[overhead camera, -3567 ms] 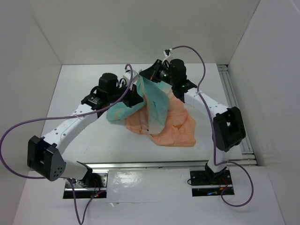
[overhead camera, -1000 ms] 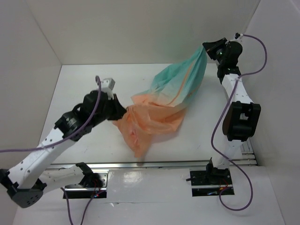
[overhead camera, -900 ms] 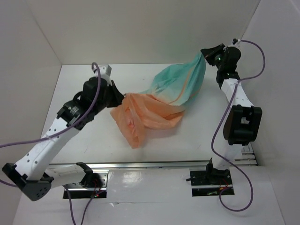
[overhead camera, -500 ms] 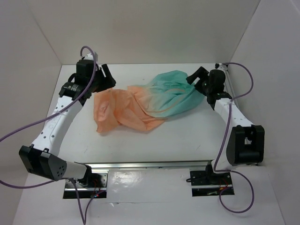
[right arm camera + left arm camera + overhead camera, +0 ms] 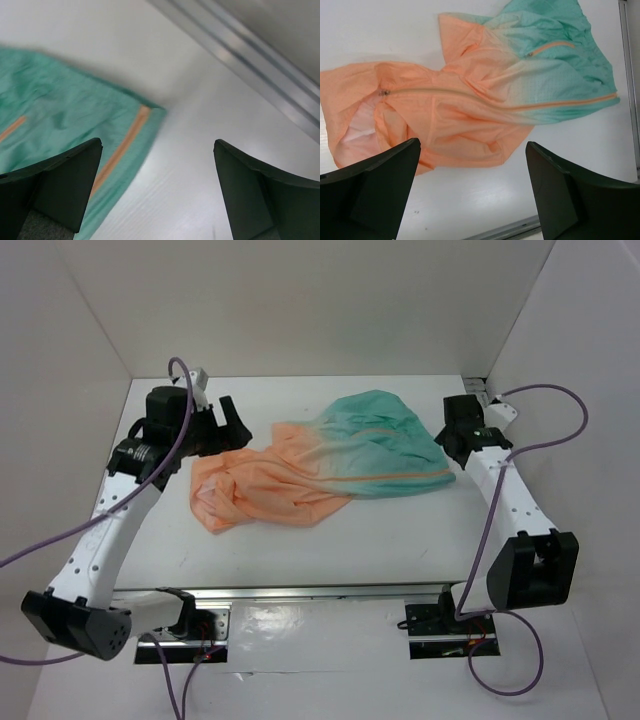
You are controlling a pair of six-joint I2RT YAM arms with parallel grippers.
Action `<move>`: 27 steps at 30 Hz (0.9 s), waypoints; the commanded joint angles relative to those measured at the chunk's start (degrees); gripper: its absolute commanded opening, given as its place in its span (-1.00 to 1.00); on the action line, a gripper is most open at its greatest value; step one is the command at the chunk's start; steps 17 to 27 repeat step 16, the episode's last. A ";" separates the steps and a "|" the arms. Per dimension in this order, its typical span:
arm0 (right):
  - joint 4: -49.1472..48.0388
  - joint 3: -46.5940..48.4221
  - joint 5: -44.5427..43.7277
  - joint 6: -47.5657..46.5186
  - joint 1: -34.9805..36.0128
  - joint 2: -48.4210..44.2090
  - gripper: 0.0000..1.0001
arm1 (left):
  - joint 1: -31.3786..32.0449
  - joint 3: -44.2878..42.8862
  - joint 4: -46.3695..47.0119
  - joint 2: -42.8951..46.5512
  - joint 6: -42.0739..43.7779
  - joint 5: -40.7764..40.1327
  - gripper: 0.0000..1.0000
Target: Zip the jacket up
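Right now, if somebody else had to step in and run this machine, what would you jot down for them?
Left gripper: open, empty, above the orange end of the jacket.
Right gripper: open, empty, by the teal corner.
The jacket lies rumpled on the table, orange end toward the left arm, teal toward the right.
Done: jacket zipped up.
Left: flatten it.

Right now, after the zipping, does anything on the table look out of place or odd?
Yes. The jacket lies crumpled, not flat: its orange end is bunched in folds and turned over, showing the paler inside. The left gripper and right gripper are open, holding nothing.
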State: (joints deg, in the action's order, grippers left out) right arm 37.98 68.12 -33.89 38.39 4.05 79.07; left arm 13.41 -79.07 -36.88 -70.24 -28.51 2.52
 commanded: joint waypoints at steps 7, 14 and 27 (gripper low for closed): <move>15.91 -2.89 -2.87 6.01 -2.38 -2.51 1.00 | -0.05 8.75 -1.52 10.37 3.28 4.42 1.00; 7.82 -10.10 6.90 -1.02 -2.38 -15.14 0.94 | -0.05 10.07 -2.84 14.16 4.51 3.28 1.00; 5.89 -11.60 8.66 -2.36 -2.38 -17.79 0.94 | -0.05 10.77 -3.37 14.87 4.52 3.28 1.00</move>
